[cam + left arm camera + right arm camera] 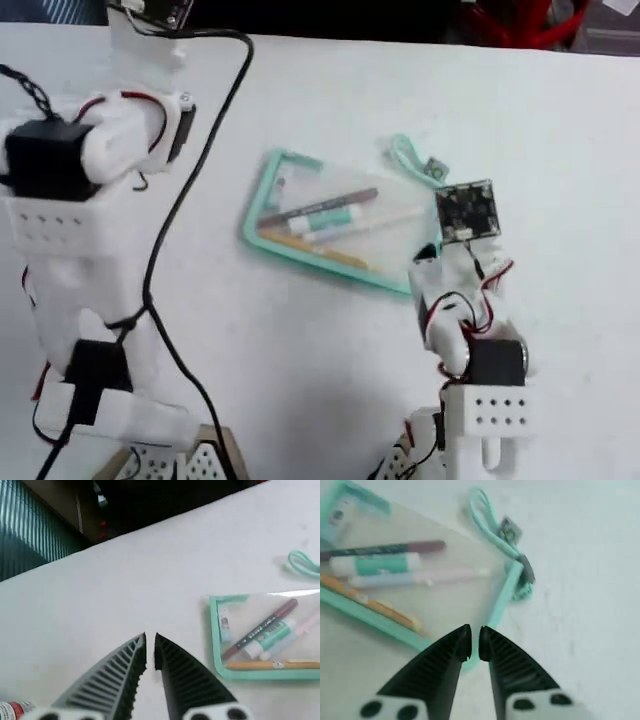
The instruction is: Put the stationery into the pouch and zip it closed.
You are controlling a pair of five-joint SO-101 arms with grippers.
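Observation:
A clear pouch (pixel 330 220) with a teal border lies flat at the table's middle. Inside it lie a dark red pen (pixel 395 547), a teal-and-white glue stick (pixel 375 564), a pale pink pen (pixel 420 577) and a yellow pencil (pixel 375 607). A teal loop strap (pixel 487 510) and a dark zipper pull (pixel 526 570) trail from its far right corner. My right gripper (pixel 475 641) is shut, with its tips over the pouch's teal edge (pixel 500 602) near the right corner. My left gripper (pixel 150 640) is shut above bare table, left of the pouch (pixel 260 635).
The left arm (pixel 110 140) reaches forward over the table's left side, with a black cable (pixel 190 190) running down past it. The right arm's base (pixel 485 400) is at the front right. The table's far edge (pixel 400 42) meets a dark background.

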